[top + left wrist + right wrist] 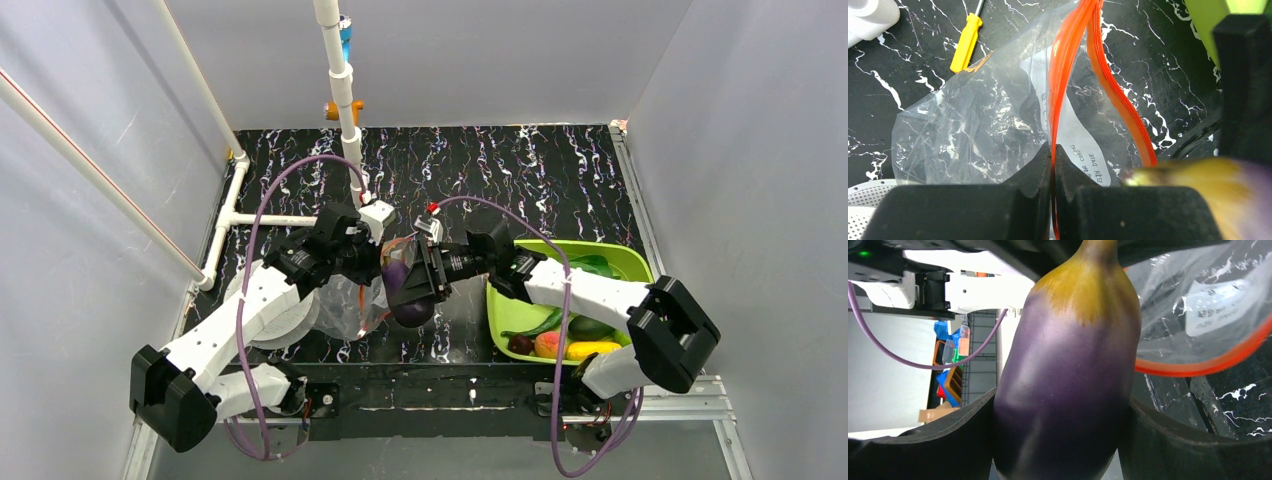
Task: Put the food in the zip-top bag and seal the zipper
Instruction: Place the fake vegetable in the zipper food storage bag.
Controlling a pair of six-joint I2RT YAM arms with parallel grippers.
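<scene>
My left gripper (1053,150) is shut on the red-orange zipper strip (1060,85) of the clear zip-top bag (973,120) and holds its mouth up off the table. The other side of the strip (1120,100) bows away, so the mouth gapes. My right gripper (1063,440) is shut on the purple eggplant (1068,375), its yellow-green stem end pointing at the bag mouth (1198,365). In the top view the eggplant (408,295) hangs beside the bag (355,305), between the left gripper (372,262) and the right gripper (432,272). More food lies in the green bin (625,262).
A peach (547,344), a yellow piece (592,349) and green vegetables (590,266) lie in the bin at right. A yellow screwdriver (967,42) lies beyond the bag. A white colander sits under the left arm. A white pipe frame (340,80) stands at the back.
</scene>
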